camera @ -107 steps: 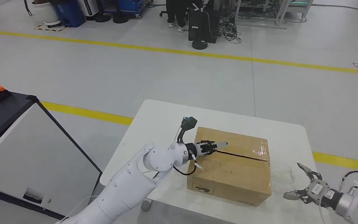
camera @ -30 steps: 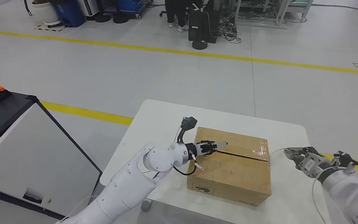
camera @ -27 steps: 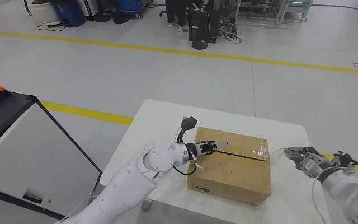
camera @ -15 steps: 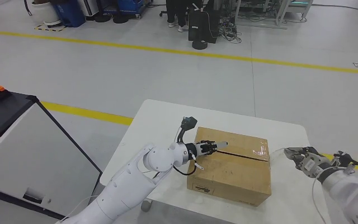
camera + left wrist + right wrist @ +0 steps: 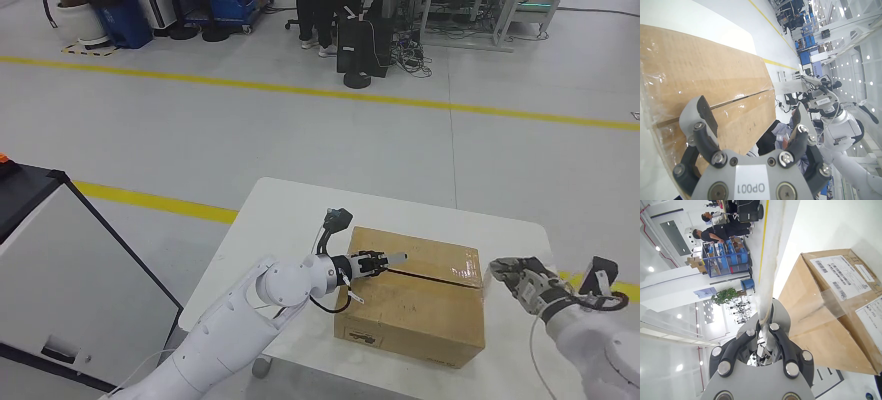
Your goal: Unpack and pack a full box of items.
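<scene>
Step in hand, likely: unsealing box (image 5: 415, 300), closed, on bench (image 5: 290, 215). Right gripper (image 5: 500, 268) beside box end, clamped on loose tape strip (image 5: 768, 266). Left gripper (image 5: 395, 260) wide apart, empty, over box top seam. Next: pull strip clear of seam.

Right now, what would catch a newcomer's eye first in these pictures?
The closed cardboard box on the white table stands out first. At one end of it the right end effector is shut on a strip of tape stretching from the box, while the left end effector hangs open over the box top.
</scene>
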You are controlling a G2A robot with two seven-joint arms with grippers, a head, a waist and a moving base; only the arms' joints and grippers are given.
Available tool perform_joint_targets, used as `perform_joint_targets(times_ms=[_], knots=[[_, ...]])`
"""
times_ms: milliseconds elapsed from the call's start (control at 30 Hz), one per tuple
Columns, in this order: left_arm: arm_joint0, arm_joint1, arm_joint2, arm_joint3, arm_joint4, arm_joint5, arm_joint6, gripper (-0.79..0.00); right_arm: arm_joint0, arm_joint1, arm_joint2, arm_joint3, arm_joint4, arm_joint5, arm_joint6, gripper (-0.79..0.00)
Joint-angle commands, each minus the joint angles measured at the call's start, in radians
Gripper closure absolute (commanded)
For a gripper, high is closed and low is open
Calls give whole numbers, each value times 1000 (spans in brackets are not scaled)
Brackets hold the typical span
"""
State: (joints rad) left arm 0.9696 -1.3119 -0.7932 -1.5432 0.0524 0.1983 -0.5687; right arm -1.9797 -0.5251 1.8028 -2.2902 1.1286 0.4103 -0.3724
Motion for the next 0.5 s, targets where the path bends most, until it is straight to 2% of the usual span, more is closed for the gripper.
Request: perform_joint_targets(times_ms=[0, 233, 467], knots=[[0, 0, 0, 0, 0, 0, 0, -785, 35, -1, -45, -14, -43, 15, -28, 0], [0, 0, 0, 0, 0, 0, 0, -785, 209, -16, -263, 13, -180, 94, -109, 0], [0, 0, 0, 0, 0, 0, 0, -785, 402, -57, -501, 60, -280, 153, -148, 0]])
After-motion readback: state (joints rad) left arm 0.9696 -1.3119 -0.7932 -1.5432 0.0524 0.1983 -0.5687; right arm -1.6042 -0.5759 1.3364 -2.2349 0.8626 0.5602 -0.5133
